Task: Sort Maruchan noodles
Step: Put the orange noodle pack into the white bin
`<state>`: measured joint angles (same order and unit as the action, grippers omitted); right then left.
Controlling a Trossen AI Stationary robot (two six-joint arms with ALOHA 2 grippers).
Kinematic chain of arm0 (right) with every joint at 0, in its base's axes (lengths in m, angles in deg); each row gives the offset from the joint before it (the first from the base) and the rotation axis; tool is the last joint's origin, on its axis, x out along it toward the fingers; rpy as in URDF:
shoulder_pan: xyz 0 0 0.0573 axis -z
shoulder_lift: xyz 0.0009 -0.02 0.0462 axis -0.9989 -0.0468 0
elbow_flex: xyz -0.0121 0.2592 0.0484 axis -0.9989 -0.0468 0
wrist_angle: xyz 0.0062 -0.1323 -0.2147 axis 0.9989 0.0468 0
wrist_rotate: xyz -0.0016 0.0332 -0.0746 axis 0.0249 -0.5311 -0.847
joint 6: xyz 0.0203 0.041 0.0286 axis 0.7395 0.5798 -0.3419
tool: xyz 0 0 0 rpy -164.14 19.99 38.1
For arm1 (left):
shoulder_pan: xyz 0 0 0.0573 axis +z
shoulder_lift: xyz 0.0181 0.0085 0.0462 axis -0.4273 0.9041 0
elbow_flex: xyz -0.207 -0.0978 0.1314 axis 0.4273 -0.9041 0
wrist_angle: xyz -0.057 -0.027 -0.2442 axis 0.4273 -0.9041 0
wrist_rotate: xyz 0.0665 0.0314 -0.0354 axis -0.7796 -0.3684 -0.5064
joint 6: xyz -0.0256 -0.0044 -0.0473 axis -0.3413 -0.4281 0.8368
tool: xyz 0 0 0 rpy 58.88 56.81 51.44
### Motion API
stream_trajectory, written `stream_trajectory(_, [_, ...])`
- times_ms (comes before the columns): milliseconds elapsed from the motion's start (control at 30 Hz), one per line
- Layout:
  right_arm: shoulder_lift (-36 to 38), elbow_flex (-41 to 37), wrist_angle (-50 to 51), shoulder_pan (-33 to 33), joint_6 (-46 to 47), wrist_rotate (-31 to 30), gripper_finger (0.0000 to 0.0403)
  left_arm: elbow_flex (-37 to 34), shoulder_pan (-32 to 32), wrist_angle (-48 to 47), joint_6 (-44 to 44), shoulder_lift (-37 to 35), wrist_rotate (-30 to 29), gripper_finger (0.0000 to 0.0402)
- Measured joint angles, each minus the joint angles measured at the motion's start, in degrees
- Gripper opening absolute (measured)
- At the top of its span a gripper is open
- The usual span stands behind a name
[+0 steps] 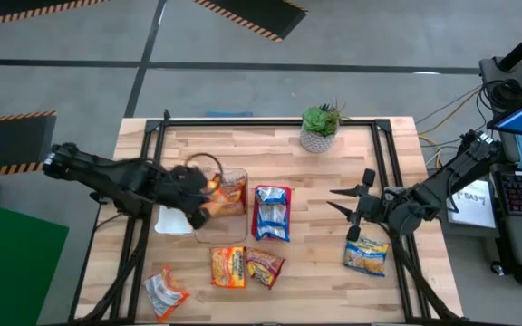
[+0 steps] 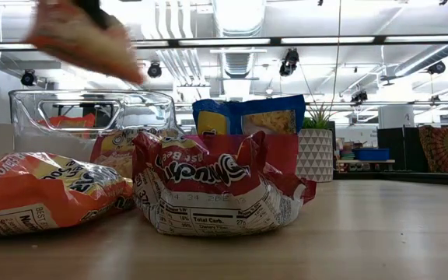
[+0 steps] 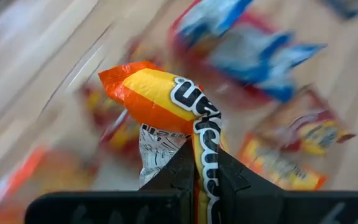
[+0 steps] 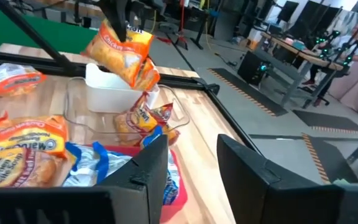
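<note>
**Orange packet held above the clear tray**

At the worktop's (image 1: 333,272) near edge lie three noodle packets (image 1: 229,267). Farther in, the left pincer (image 1: 205,201) clamps an orange packet (image 3: 160,99) above the clear tray (image 1: 229,226); a blue packet (image 1: 272,213) lies beside it. The right pincer (image 1: 344,206) hovers, fingers apart, near another packet (image 1: 367,255). A potted plant (image 1: 320,127) stands at the far edge.

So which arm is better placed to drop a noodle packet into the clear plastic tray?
Left. Its hand already grips an orange-yellow noodle packet above the clear plastic tray; the right hand hangs open, farther off.
</note>
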<state>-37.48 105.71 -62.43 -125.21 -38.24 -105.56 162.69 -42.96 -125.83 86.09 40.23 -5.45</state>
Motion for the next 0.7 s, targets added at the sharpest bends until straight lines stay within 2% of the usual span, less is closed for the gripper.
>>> stream_trajectory(200, [0.0, -0.5, 0.5, 1.7, -0.4, 0.0, 0.0125, 0.0, 0.0, -19.9, 18.5, -0.9, 3.1, 0.0006])
stream_trajectory(267, [0.0, -0.5, 1.4, 2.1, -0.3, 0.0, 0.0125, -0.1, 0.0, -23.5, 22.2, -0.2, 3.5, 0.0006])
stream_trajectory(367, [0.0, -0.6, 1.9, 2.5, -0.4, 0.0, 0.0125, -0.6, 0.0, -21.3, 21.8, 0.4, 3.9, 0.0006])
stream_trajectory(700, [0.0, -0.6, 2.9, 3.1, -0.4, 0.0, 0.0125, -0.3, -0.2, -22.8, 17.3, 5.7, 6.6, 0.0006])
